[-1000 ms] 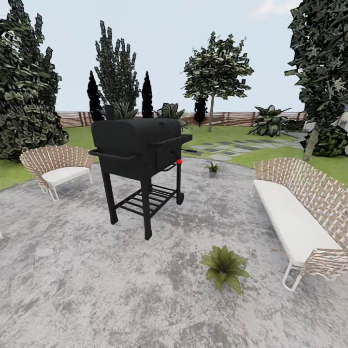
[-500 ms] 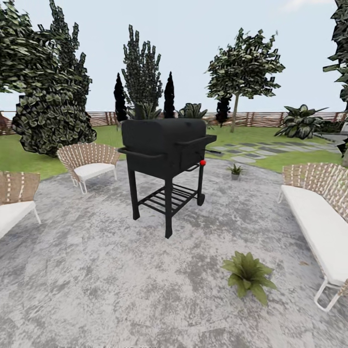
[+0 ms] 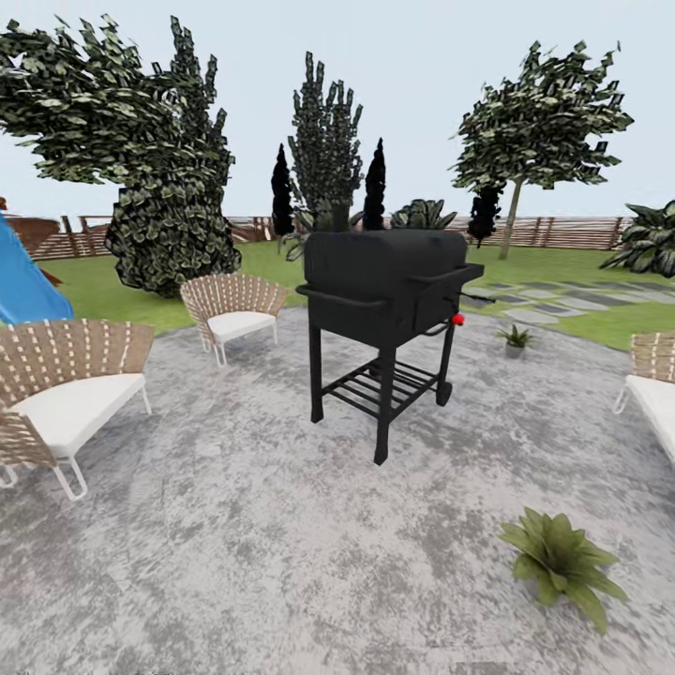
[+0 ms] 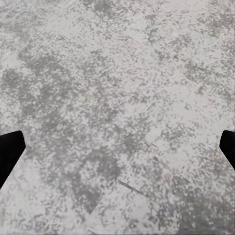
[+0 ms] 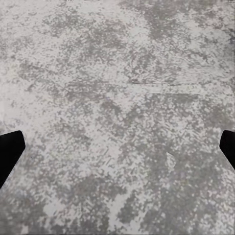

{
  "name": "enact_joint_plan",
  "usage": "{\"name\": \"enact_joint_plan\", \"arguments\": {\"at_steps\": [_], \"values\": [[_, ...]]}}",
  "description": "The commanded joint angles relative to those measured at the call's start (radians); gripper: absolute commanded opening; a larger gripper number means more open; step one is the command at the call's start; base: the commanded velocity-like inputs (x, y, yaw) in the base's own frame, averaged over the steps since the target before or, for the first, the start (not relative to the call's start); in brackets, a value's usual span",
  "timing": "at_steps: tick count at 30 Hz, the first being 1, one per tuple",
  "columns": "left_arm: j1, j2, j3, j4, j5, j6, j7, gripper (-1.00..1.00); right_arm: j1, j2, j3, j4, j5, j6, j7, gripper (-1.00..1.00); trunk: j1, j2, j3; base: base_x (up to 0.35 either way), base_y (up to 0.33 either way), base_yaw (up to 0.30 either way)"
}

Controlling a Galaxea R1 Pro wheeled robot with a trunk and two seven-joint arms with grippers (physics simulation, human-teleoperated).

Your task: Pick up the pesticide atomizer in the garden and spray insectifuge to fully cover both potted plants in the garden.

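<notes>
The broad-leaved potted plant (image 3: 561, 562) sits on the mottled grey patio (image 3: 234, 544) at the near right. Farther back, the smaller spiky potted plant (image 3: 515, 338) stands at the patio's edge beside the lawn, right of the black grill (image 3: 384, 281). The pesticide atomizer is out of view. In the left wrist view my left gripper (image 4: 117, 152) hangs open over bare paving, its dark fingertips (image 4: 10, 149) at the frame's sides. My right gripper (image 5: 117, 152) is likewise open above the paving, nothing between its fingers (image 5: 10, 149).
The grill has a red knob (image 3: 457, 319) on its right side. Wicker seats stand at the left (image 3: 66, 394), back left (image 3: 234, 314) and right edge (image 3: 653, 384). A blue shape (image 3: 23, 281) shows at far left. Trees and a wooden fence (image 3: 562, 232) ring the lawn.
The camera has turned left, so the whole scene slid right in the picture: the long bench is nearly out of frame, while a near-left wicker seat and a blue shape came in.
</notes>
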Motion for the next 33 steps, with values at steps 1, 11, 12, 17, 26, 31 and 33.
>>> {"name": "enact_joint_plan", "arguments": {"at_steps": [1, 11, 12, 17, 26, 31, 33], "values": [[-0.002, 0.000, -0.001, 0.000, 0.007, -0.003, -0.001, 1.00, 0.000, 0.000, 0.000, 0.000, 0.001, -0.003, 0.000, 1.00, 0.000, 0.000, -0.001, 0.153, 0.298, 0.277], [-0.025, -0.010, -0.004, -0.027, 0.005, -0.004, 0.000, 1.00, -0.001, 0.001, -0.001, -0.061, -0.006, -0.002, 0.000, 1.00, 0.000, 0.000, -0.008, 0.261, 0.226, 0.270], [-0.024, -0.008, -0.006, -0.025, 0.002, -0.004, 0.001, 1.00, -0.001, 0.001, -0.001, -0.077, -0.007, -0.002, 0.001, 1.00, 0.000, 0.000, -0.009, 0.307, 0.161, 0.258], [-0.017, -0.002, -0.015, -0.020, -0.005, -0.005, -0.001, 1.00, -0.001, 0.001, -0.001, -0.092, -0.004, -0.002, 0.002, 1.00, 0.000, 0.000, -0.013, 0.326, 0.079, 0.254], [-0.017, 0.001, -0.008, -0.019, 0.003, -0.004, -0.001, 1.00, -0.001, 0.001, 0.001, -0.047, 0.000, -0.002, 0.002, 1.00, 0.000, 0.000, -0.022, 0.335, 0.009, 0.236], [-0.018, 0.000, -0.010, -0.019, -0.001, -0.004, -0.001, 1.00, -0.001, 0.001, 0.002, -0.043, 0.000, -0.002, 0.002, 1.00, 0.000, 0.000, -0.026, 0.336, 0.000, 0.226], [-0.018, 0.000, -0.011, -0.018, -0.002, -0.004, -0.001, 1.00, -0.001, 0.001, 0.001, -0.043, 0.000, -0.002, 0.002, 1.00, 0.000, 0.000, -0.028, 0.336, 0.000, 0.225]]}}
